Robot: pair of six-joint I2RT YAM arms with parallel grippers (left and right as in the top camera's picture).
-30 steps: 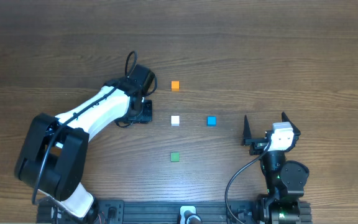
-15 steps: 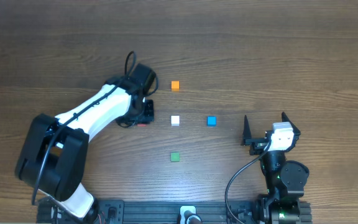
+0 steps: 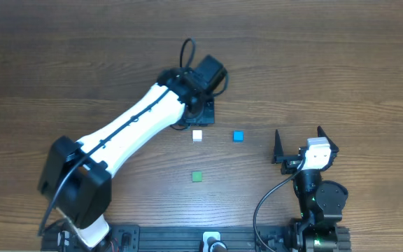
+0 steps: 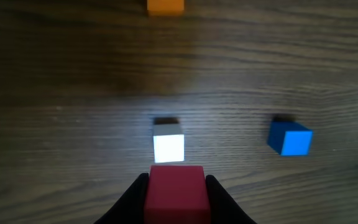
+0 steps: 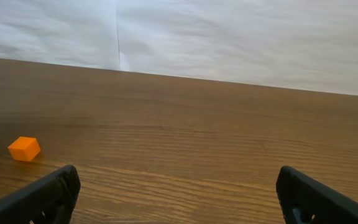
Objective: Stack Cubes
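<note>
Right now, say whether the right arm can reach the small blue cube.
Probably yes: the right gripper stands open, with bare wooden table between it and the small blue cube; the left gripper, holding a red cube, is off that path.

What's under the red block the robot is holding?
The red cube, pinched in the left gripper, hangs above the table, the white cube close by. The spot right beneath is hidden by the cube.

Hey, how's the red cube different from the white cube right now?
The red cube is clamped between the fingers of the left gripper, while the white cube lies free on the table. The red cube looks raised off the wood; the white cube rests on it. One is dark red, the other bright white. Both are small, plain cubes.
</note>
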